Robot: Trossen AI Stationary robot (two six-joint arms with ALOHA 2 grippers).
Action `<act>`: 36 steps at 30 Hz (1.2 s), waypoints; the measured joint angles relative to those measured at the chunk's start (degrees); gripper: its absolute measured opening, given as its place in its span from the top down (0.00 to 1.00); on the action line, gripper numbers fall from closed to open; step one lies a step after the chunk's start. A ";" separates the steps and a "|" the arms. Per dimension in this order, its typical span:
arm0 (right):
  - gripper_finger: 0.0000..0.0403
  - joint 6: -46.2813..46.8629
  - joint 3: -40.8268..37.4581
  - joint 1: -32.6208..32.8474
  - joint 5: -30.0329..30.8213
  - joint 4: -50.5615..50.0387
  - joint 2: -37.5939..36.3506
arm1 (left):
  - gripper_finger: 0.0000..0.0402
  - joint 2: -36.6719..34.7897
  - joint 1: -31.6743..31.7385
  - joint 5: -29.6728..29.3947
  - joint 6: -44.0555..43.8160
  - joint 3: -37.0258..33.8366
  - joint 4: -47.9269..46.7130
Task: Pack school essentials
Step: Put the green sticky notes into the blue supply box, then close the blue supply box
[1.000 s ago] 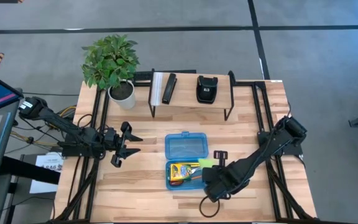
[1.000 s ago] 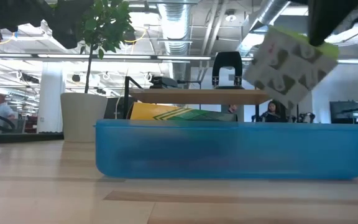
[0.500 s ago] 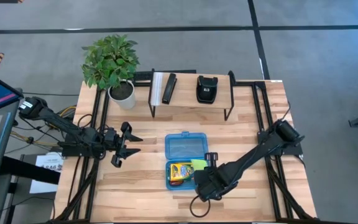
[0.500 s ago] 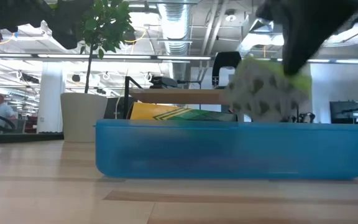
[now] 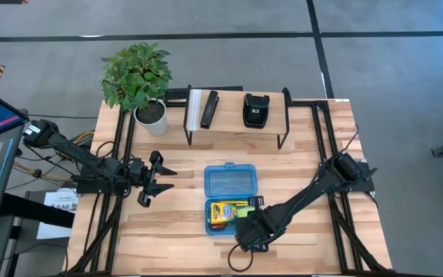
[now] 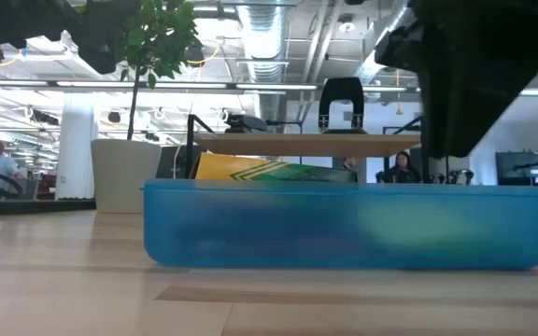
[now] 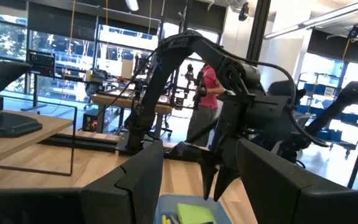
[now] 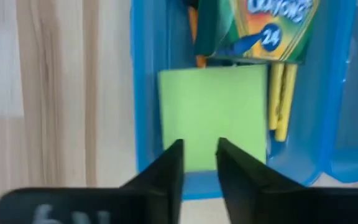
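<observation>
The blue pencil case point(image 5: 208, 223) lies open near the table's middle, its lid point(image 5: 231, 182) flat toward the far edge. In its tray lie the crayon box point(image 8: 266, 28), yellow pencils point(image 8: 279, 99) and the lime-green sticky-note pad point(image 8: 213, 112), flat and face up. My right gripper point(image 8: 199, 155) points down over the pad's edge with a narrow gap between the fingers; it also shows in the high view point(image 5: 251, 205) and the left wrist view point(image 7: 214, 190). In the low view the pad glows green through the case wall point(image 6: 344, 224). My left gripper point(image 5: 156, 178) waits open, left of the case. My right gripper comes from above, pointing down, over one edge of the sticky-note pad point(image 8: 199, 134). The pad lies flat on the tray floor and is wider than the gap, so it is not pinched between the fingers point(image 8: 169, 165). Whether the tips touch it, I cannot tell.
A potted plant point(image 5: 137, 77) stands at the far left corner. A low rack point(image 5: 237, 115) at the far edge carries white and black bars point(image 5: 202, 109) and a black hole punch. Bare wood lies left of the case. A person point(image 7: 210, 93) stands in the room beyond.
My right gripper has moved toward the table's left and down, carrying the sticky-note pad from above the case's rim into the tray. The pad, tilted and hanging below the fingers a second ago, now lies flat inside the case.
</observation>
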 joint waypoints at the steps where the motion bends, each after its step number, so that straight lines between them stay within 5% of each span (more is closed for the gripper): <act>1: 0.69 -0.01 0.01 -0.28 -0.01 0.47 -0.04 | 0.52 0.02 0.00 0.04 -0.09 0.00 -0.03; 6: 0.49 -0.27 0.01 -2.28 0.29 0.96 -0.91 | 0.52 0.01 0.02 0.02 -0.12 0.00 -0.05; 10: 0.43 -2.14 -0.12 -3.25 7.15 1.92 -4.04 | 0.52 0.02 0.00 0.04 -0.18 0.00 -0.56; 15: 0.47 -5.15 -6.92 -4.08 11.44 11.66 -13.54 | 0.52 0.04 0.00 0.06 -1.19 0.00 -1.96; 26: 0.59 -5.84 -43.75 -7.87 12.28 52.87 -38.05 | 0.52 0.02 0.00 -0.09 -1.21 0.00 -2.23; 36: 0.64 -7.50 -61.50 -11.50 12.50 82.20 -40.50 | 0.52 0.02 0.00 -2.78 -2.22 0.00 -5.24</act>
